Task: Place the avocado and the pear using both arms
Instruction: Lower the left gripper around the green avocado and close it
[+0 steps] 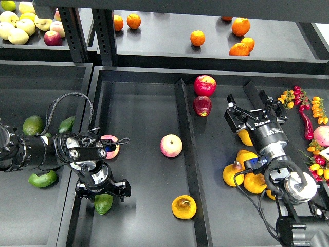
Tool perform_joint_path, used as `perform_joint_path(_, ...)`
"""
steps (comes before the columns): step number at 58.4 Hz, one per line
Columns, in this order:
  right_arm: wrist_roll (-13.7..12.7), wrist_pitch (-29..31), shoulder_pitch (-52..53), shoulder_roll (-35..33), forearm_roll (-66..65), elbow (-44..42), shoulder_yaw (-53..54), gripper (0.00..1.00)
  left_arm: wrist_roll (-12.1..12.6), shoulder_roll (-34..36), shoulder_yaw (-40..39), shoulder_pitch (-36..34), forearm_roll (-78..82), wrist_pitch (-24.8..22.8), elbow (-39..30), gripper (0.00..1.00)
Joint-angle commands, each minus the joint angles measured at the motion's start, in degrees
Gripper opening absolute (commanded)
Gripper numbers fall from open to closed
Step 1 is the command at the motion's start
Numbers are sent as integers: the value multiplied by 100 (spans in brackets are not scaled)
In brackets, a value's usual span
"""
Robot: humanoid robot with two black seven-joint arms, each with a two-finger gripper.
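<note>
A green avocado (103,204) lies at the front left of the middle tray (139,113). My left gripper (102,193) hangs right over it, its two fingers spread wider than the fruit, open. The golden pear (183,206) with a dark dimple lies at the tray's front right, apart from both grippers. My right gripper (247,104) is open and empty over the right tray, its fingers pointing away from me. A yellow fruit (244,138) shows partly under its body.
A pink-red apple (170,145) lies mid-tray, and another (110,146) is behind my left wrist. Two red apples (204,85) lie past a raised divider (186,149). More avocados (42,178) fill the left tray and yellow pears (234,175) the right. Oranges (197,38) sit on the shelf.
</note>
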Motion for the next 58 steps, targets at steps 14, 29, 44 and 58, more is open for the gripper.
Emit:
perform_joint_path(14,0,19,0,0,2,0,-18,99,0,1,6,78,-9,0,319,98)
perform_joint_path(29,-9,28,-9,0,11,0,-9,99,0,1,-2,201,-18,0,424,94)
perform_joint_path(44,-9,28,-9,0,46,9,-18,99,0,1,-37,201,-62,0,424,89)
perform_joint_path(58,-9,28,-9,0,55,9,-18,99,0,1,-81,201,-88,0,416,84)
